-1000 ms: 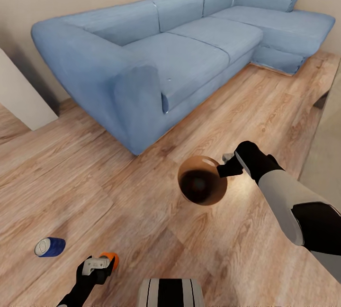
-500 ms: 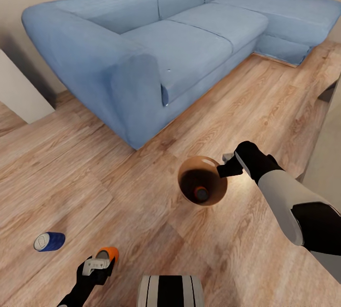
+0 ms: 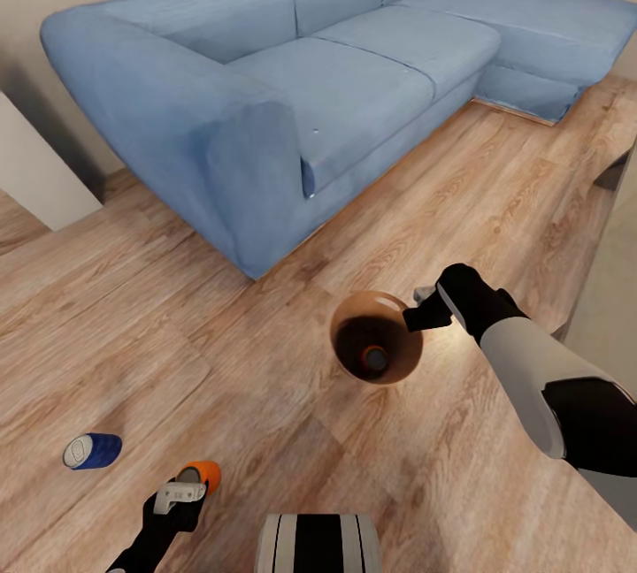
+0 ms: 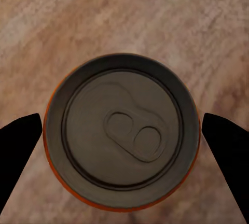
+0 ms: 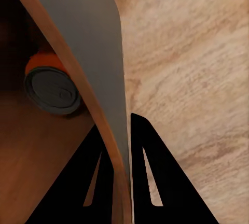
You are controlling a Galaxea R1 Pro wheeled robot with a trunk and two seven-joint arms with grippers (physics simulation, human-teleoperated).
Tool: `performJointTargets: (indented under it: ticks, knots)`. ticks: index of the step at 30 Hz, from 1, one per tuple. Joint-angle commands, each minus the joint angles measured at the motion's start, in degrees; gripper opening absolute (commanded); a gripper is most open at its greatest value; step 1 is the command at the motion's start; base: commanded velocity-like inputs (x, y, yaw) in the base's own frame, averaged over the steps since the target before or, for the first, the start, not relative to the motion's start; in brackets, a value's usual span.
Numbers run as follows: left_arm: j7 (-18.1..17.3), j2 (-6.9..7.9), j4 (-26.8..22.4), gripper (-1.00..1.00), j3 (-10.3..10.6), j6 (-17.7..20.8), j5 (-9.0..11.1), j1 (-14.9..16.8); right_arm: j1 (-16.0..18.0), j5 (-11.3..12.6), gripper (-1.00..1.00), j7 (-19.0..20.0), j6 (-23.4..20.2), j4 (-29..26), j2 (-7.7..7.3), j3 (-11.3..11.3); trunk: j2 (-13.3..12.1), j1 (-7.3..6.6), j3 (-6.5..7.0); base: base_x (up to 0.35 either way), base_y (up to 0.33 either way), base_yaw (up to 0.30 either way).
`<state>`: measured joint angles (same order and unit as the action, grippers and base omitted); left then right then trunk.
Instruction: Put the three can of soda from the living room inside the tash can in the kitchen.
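Progress: one orange can (image 5: 51, 83) lies inside the bin (image 3: 402, 362), whose rim my right hand (image 3: 423, 315) pinches. My left hand (image 4: 124, 141), fingers spread, straddles another orange can (image 4: 122, 137) on the floor (image 3: 265, 361); the blue can (image 3: 93, 450) waits nearby.

black tool (image 3: 423, 315), white forearm, striped trunk

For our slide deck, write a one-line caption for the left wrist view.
Open left end effector straddling an upright orange soda can on the wood floor.
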<state>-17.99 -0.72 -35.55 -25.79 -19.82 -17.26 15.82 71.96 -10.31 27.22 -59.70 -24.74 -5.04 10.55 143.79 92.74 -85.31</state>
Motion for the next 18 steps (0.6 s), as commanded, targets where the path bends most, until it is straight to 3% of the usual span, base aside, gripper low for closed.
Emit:
performJointTargets:
  ticks: [1, 5, 18]
  knots:
    - [0.12, -0.02, 0.04, -1.0, -0.05, 0.03, -0.14, 0.0, 0.02, 1.61, -1.0, 0.29, -0.3, 0.01, 0.05, -0.18, 0.0, 0.0, 0.0, 0.0, 0.0, 0.0]
    - [0.16, -0.06, 0.04, -1.0, -0.05, 0.11, -0.14, 0.0, 0.02, 1.61, -1.0, 0.29, -0.3, 0.03, 0.01, -0.18, 0.0, 0.0, 0.0, 0.0, 0.0, 0.0]
    - [0.15, -0.04, 0.04, -1.0, -0.05, 0.36, -0.14, 0.08, 0.02, 1.87, -1.0, 0.29, -0.3, 0.12, 0.07, -0.18, -0.17, -0.34, 2.88, 0.0, 0.0, 0.0]
